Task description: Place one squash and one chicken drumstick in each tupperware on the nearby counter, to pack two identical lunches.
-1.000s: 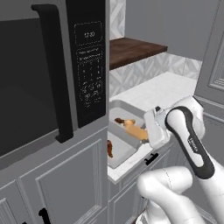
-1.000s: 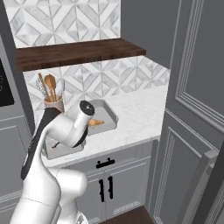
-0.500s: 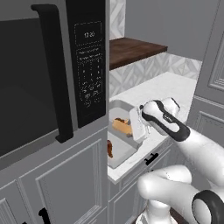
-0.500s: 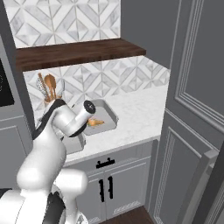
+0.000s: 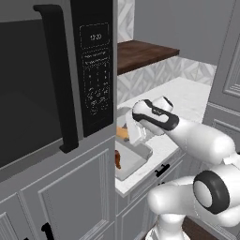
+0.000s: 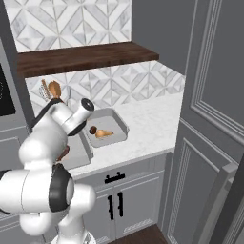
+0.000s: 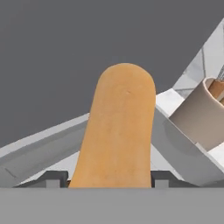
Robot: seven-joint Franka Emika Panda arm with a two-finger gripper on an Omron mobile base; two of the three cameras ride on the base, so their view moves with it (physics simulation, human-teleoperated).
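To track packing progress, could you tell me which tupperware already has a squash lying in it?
The right-hand tupperware, nearer the tall cabinet: an orange squash lies beside its drumstick. The left-hand tupperware, half hidden, shows a lone drumstick.

The tabletop [image 6: 147, 125] looks like smooth white stone with faint grey veins, a little shiny. The shelf [image 6: 81, 56] above it is dark brown wood with a soft sheen. The wall tiles [image 6: 71, 19] are smooth and pale, with grey lines like marble. The cabinet doors [image 6: 138, 200] look painted grey and matt, and their handles [image 6: 114, 178] are black and smooth. The two tupperware boxes [image 6: 119, 125] look like smooth grey plastic. The squash [image 7: 116, 135] has a smooth, matt orange skin. The cup [image 7: 199, 116] holding the kitchen tools looks like dull tan clay. The microwave [image 5: 56, 79] front is dark, glossy glass.
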